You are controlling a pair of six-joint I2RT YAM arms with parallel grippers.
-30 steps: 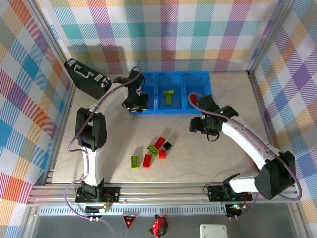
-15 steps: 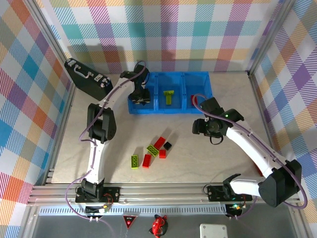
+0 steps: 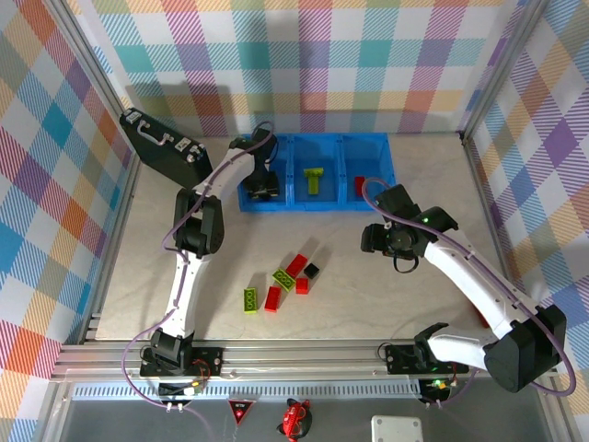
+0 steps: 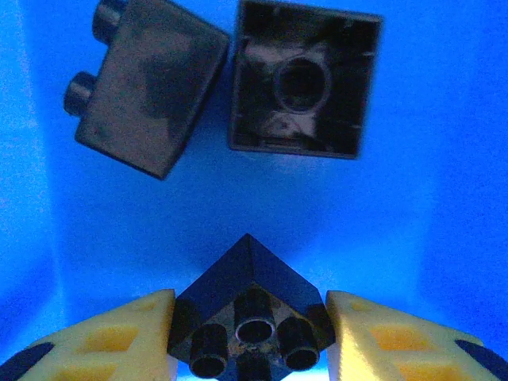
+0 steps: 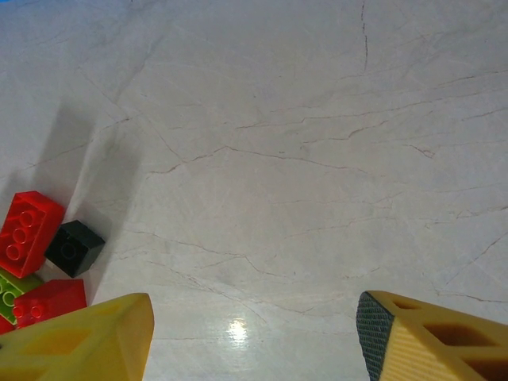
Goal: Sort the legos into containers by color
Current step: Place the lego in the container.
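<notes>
My left gripper (image 3: 263, 188) is down inside the left compartment of the blue tray (image 3: 322, 139). It is shut on a black lego (image 4: 250, 305), held corner-on between the yellow fingers (image 4: 103, 337). Two more black legos (image 4: 147, 87) (image 4: 300, 79) lie on that compartment's floor. The middle compartment holds a lime-green lego (image 3: 316, 178) and the right one a red lego (image 3: 359, 184). My right gripper (image 3: 381, 238) hovers open over bare table, right of the loose pile. In that pile are red (image 3: 295, 266), black (image 3: 312, 271) and green (image 3: 283, 279) legos, the red (image 5: 28, 230) and black (image 5: 74, 248) ones also at the right wrist view's left edge.
A black case (image 3: 161, 145) lies against the left wall, close to the tray's left end. More legos, red (image 3: 272, 297) and green (image 3: 249, 299), sit at the near side of the pile. Plaid walls close in the table on three sides.
My left gripper has dropped into the left compartment with the black lego. My right gripper has drifted slightly right and nearer.
</notes>
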